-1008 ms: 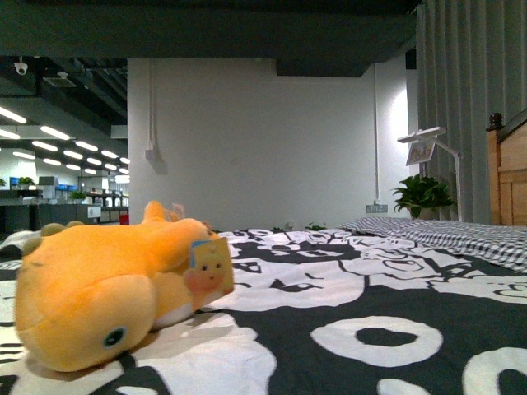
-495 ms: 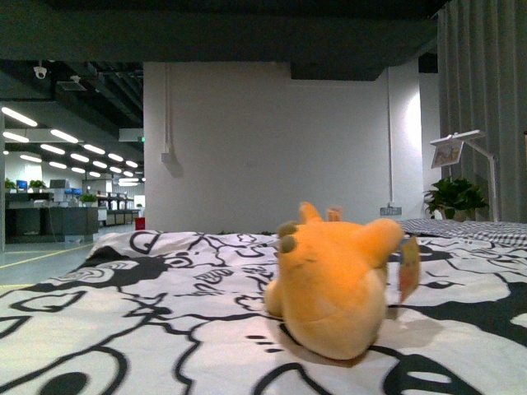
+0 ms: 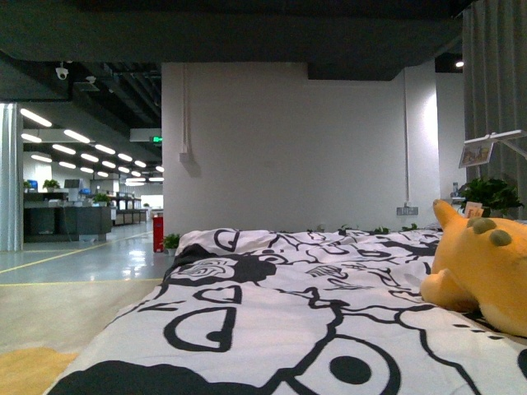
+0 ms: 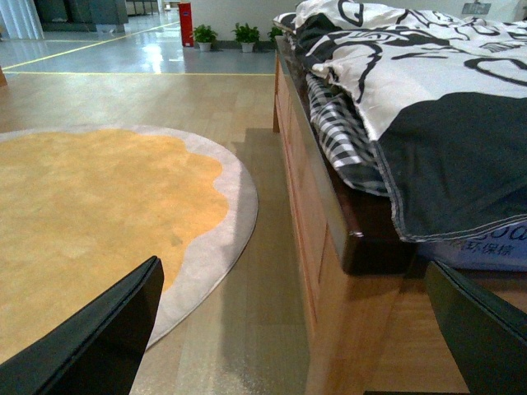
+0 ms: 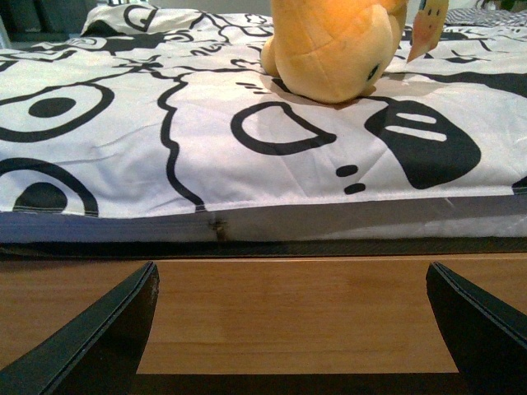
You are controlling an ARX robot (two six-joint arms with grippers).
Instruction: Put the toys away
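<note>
The orange-yellow plush animal (image 5: 333, 41) lies on the bed (image 5: 288, 313), on its black-and-white cartoon-print quilt (image 5: 123, 123). It sits a little back from the wooden side rail that the right claw (image 5: 290, 276) faces. In the right wrist view a rounded end of the plush is turned toward that rail, so its long axis runs away from the rail across the bed. In the front view only part of it shows, at the right edge (image 3: 486, 276), with a pointed tip and two olive bumps on top.

A card hang tag (image 5: 430, 18) sticks out beside the plush; its print cannot be read. Under the quilt's hem in the left wrist view is a pale blue thing with printed characters (image 4: 486, 244), too small to make out.

The right claw is spread wide, with nothing between its black fingers. The left claw (image 4: 292, 276) is equally wide and empty, low beside the bed's wooden side (image 4: 329, 247), above the wood floor (image 4: 255, 313) and a round orange rug with a grey border (image 4: 90, 206).
</note>
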